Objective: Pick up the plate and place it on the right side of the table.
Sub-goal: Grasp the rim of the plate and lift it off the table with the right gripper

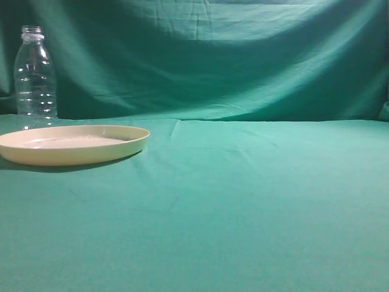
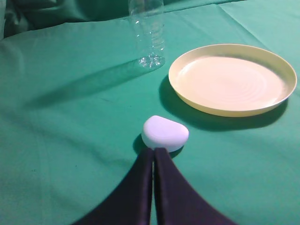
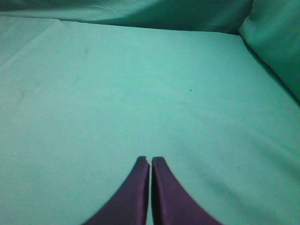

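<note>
The cream-yellow plate (image 1: 73, 145) lies flat on the teal table (image 1: 243, 201) at the far left, empty. In the left wrist view the plate (image 2: 232, 79) is ahead and to the right of my left gripper (image 2: 153, 150), well apart from it. That gripper is shut, its tips just behind a small white rounded object (image 2: 165, 133) lying on the cloth. My right gripper (image 3: 150, 160) is shut and empty over bare cloth (image 3: 140, 84). Neither gripper shows in the exterior view.
A clear plastic bottle (image 1: 35, 76) stands upright just behind the plate; it also shows in the left wrist view (image 2: 149, 35), left of the plate. A darker green backdrop cloth (image 1: 231, 55) hangs behind the table.
</note>
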Controlling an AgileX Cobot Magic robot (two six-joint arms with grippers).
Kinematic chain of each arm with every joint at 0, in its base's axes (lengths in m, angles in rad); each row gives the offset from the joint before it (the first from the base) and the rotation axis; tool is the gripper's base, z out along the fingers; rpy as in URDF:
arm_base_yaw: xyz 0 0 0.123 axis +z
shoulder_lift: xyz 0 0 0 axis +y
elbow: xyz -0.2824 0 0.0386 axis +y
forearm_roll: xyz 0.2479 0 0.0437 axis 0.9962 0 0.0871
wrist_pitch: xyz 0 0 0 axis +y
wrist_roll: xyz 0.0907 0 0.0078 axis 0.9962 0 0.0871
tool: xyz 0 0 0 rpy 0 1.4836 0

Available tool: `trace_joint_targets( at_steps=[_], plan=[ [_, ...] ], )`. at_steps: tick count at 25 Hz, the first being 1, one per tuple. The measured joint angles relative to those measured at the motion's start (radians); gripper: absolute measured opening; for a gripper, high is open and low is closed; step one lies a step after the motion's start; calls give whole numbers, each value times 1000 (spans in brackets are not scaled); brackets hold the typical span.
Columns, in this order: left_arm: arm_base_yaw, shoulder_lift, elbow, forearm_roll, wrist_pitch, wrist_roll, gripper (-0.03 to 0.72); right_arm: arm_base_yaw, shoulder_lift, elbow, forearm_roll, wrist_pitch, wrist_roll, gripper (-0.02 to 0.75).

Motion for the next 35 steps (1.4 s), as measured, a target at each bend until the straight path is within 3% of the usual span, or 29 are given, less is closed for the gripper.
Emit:
trace_joint_targets(
  at_steps=[20, 30, 32, 35],
  plan=[
    [0, 0, 0, 0, 0, 0, 0, 0, 0, 1, -5, -12, -8, 0],
    [0, 0, 0, 0, 0, 0, 0, 0, -1, 4, 199, -495, 61, 0],
    [0, 0, 0, 0, 0, 0, 0, 0, -1, -3, 203, -468, 73, 0],
    [0, 0, 0, 0, 0, 0, 0, 0, 17, -97, 203, -268, 78, 0]
  ],
)
